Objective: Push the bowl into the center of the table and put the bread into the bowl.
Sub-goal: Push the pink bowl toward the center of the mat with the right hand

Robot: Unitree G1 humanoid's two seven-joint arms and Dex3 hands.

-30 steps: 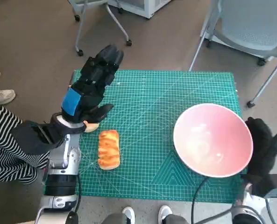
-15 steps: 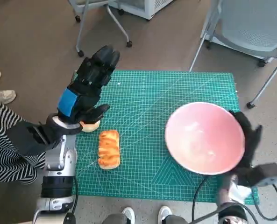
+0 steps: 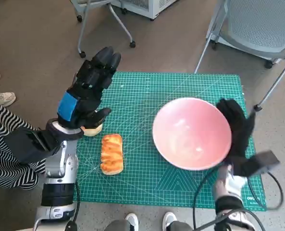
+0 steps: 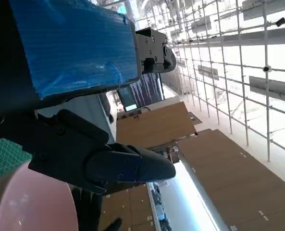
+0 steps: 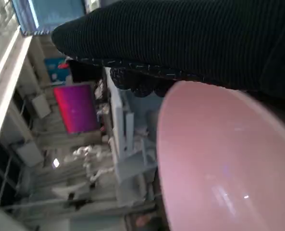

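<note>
A pink bowl (image 3: pixel 192 134) sits on the green cutting mat (image 3: pixel 147 91) that covers the worktop, a little right of the frame's centre in the head view. The right hand (image 3: pixel 237 130), in its black knitted glove, lies flat against the bowl's right-hand rim, touching it, with the fingers together and pointing toward the top of the frame; it grips nothing. In the right wrist view the glove (image 5: pixel 190 43) runs as a dark band just over the bowl's pink rim (image 5: pixel 219 163).

The bread (image 3: pixel 112 153) (a golden, ridged loaf) lies on the mat in the lower left, well apart from the bowl. The left hand (image 3: pixel 87 91) hovers above the mat's upper left area, fingers stretched out and together, holding nothing, its blue tape facing the camera. Its thumb is above a small tan object (image 3: pixel 92 129) on the mat just beside the bread; what that object is cannot be told.

A person's striped sleeve (image 3: pixel 3 139) shows at the left edge, and chair legs (image 3: pixel 104 24) stand on the floor beyond the worktop.
</note>
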